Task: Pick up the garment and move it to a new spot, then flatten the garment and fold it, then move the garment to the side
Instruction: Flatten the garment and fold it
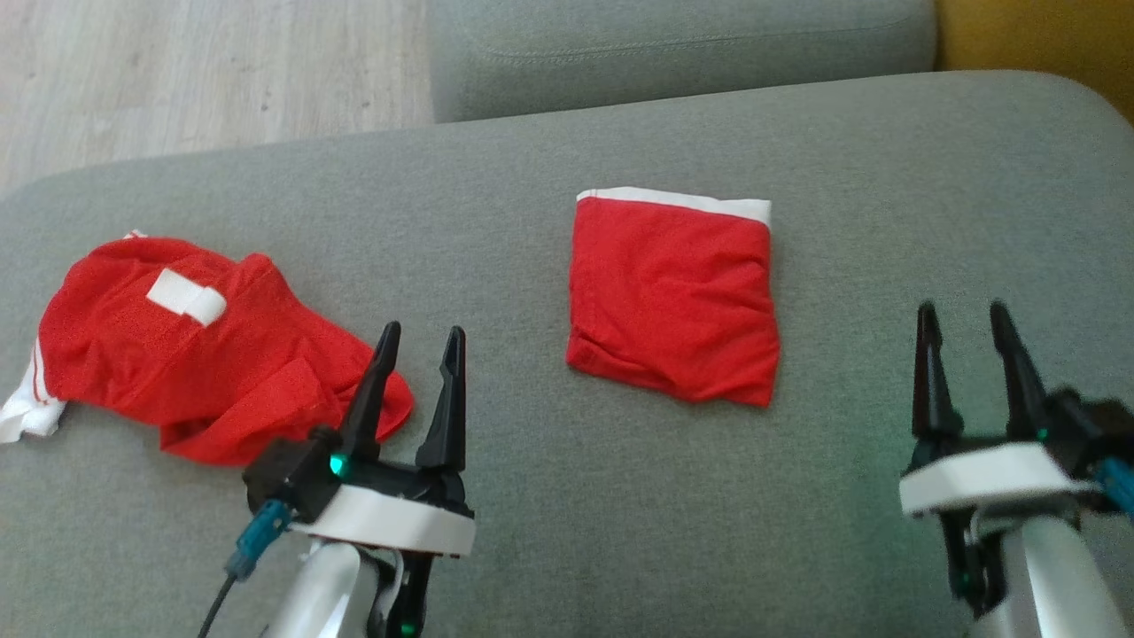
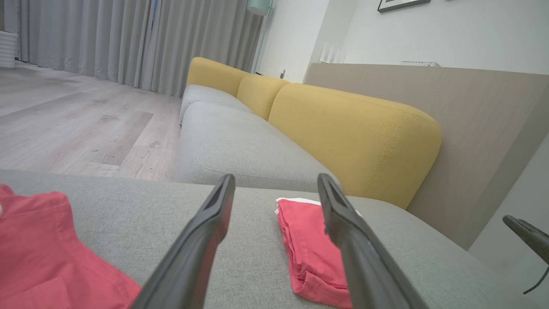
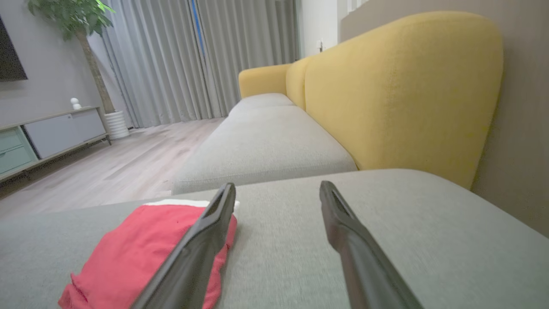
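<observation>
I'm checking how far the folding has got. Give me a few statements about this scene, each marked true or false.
1. The folded red garment lies flat on the grey cushion. True.
2. The left gripper is shut on the crumpled red garment. False: its fingers stand apart with nothing between them.
3. The right gripper is open and empty. True.
4. In the head view, the folded red garment lies to the left of the crumpled one. False: it lies to its right.
5. A white band runs along the folded garment's far edge. True.
</observation>
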